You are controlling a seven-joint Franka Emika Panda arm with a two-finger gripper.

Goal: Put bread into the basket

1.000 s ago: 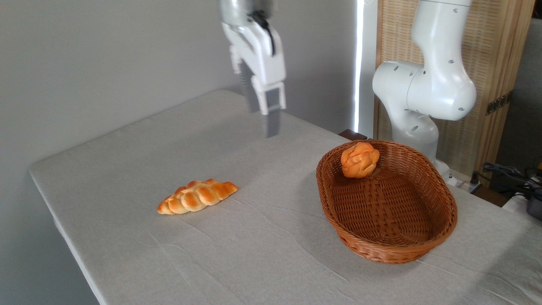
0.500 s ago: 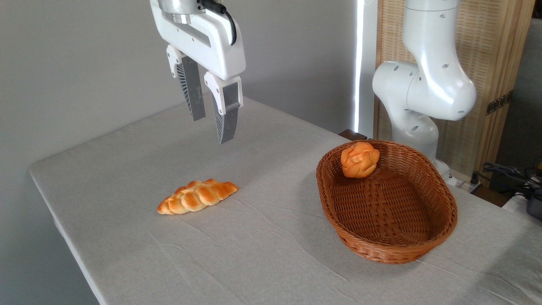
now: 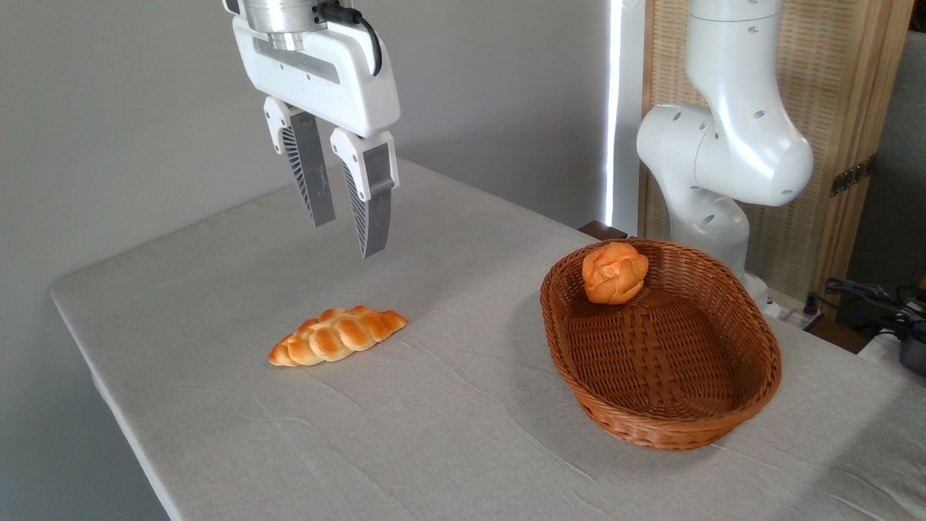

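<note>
**Bun in basket, loaf left out**

Nearest: bare worktop (image 3: 405, 449), creased cloth, nothing on it at the front edge.

Next back, toward the left: loaf (image 3: 337, 336), braided, tapered at both ends, lying flat on the cloth, untouched, well apart from everything else.

To the right, at about the same depth and running further back: basket (image 3: 752, 391), oval brown wicker, standing level on the worktop. Floor of the weave empty across the near and middle part.

At the basket's far left end: bun (image 3: 615, 273), round, knotted, glossy orange, resting inside against the sloping wall just under the rim. No contact with the gripper. Seems settled, though propped on the slope rather than flat on the bottom.

Further back and high: gripper (image 3: 344, 231), hanging in the air above and behind the loaf, well clear of the basket. Fingers (image 3: 370, 197) spread apart, pointing down, nothing between them.

Behind the basket, at the right: arm (image 3: 723, 155), white, rising out of frame.

Judged from this: task as worded looks done, bun inside and released. Left over, at most, a retreat of the arm. Loaf outside, apparently no part of the job.
</note>
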